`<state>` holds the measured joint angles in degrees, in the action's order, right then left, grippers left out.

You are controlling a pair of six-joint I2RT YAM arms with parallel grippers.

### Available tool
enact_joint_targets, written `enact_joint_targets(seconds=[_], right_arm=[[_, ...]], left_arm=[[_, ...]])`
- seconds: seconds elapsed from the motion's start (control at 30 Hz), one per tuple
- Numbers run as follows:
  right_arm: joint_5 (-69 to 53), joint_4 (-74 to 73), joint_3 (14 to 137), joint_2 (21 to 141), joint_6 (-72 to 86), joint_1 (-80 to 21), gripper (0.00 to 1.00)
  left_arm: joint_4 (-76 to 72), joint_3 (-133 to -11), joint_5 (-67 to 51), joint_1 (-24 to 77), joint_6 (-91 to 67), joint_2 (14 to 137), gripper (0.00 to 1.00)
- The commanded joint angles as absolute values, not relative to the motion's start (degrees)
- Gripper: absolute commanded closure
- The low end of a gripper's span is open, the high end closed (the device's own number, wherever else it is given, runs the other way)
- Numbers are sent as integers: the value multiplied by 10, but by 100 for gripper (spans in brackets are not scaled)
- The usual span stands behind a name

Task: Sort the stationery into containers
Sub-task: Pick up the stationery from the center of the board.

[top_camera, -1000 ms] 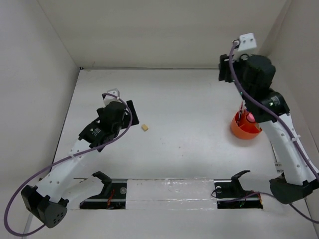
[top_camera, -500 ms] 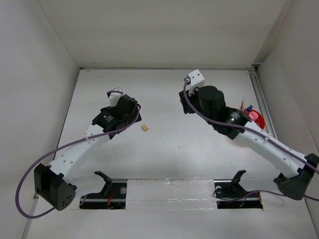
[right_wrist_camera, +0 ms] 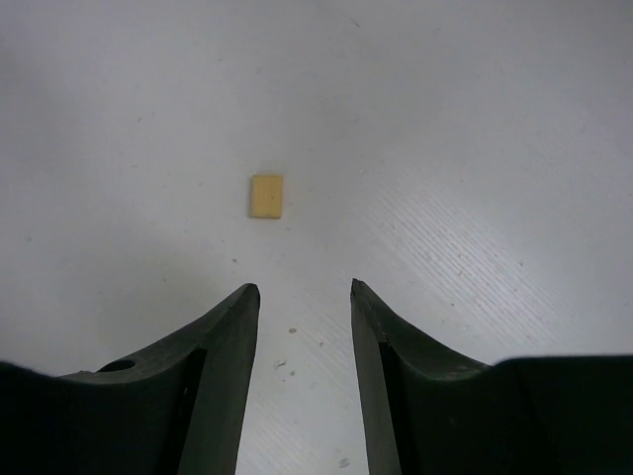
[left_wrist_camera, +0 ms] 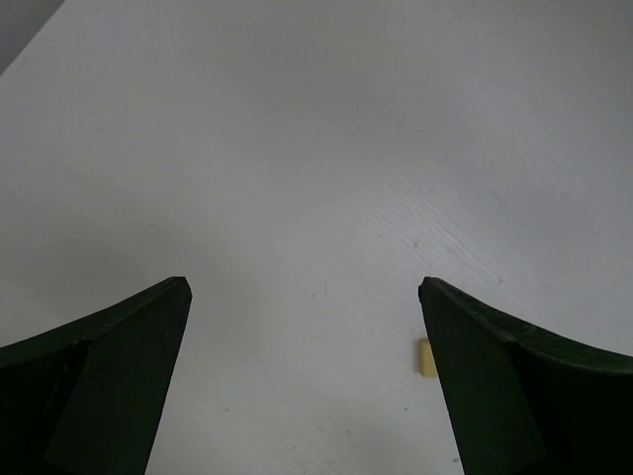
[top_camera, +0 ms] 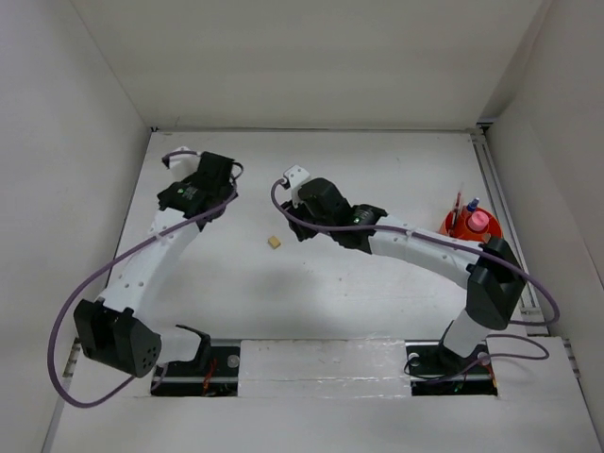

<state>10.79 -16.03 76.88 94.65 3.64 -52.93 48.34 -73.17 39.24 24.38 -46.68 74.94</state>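
Overhead, my right gripper point(top_camera: 300, 230) hangs just beside the tan eraser point(top_camera: 275, 243), and my left gripper point(top_camera: 217, 202) sits near it. The orange cup point(top_camera: 454, 229) holding pens stands well apart at the right. From my left wrist, jaws spread wide and empty, with the eraser point(left_wrist_camera: 427, 358) beside one finger. From my right wrist, jaws partly open and empty, with the eraser point(right_wrist_camera: 267, 196) just ahead.

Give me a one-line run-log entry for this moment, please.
right gripper: open, aimed at tan eraser, not touching | left gripper: open, empty | orange cup: far right, stationery inside
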Motion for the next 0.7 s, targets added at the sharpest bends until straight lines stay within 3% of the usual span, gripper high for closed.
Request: enact_joint_targets(seconds=[0.0,0.03,0.3,0.67], right_arm=[[111,-119,795,922,65,-538,52],[111,-119,795,917,65,-538,51],[156,-119,783,870,60,-538,50],[149,-151,739,786,35,-538,47]], left_arm=[[376,-690,239,151,-368,694,0],[347,-678,213,118,-355,693,0],[270,-598,71,123,-367,733,0],[214,-624,61,232,-411,914,0]])
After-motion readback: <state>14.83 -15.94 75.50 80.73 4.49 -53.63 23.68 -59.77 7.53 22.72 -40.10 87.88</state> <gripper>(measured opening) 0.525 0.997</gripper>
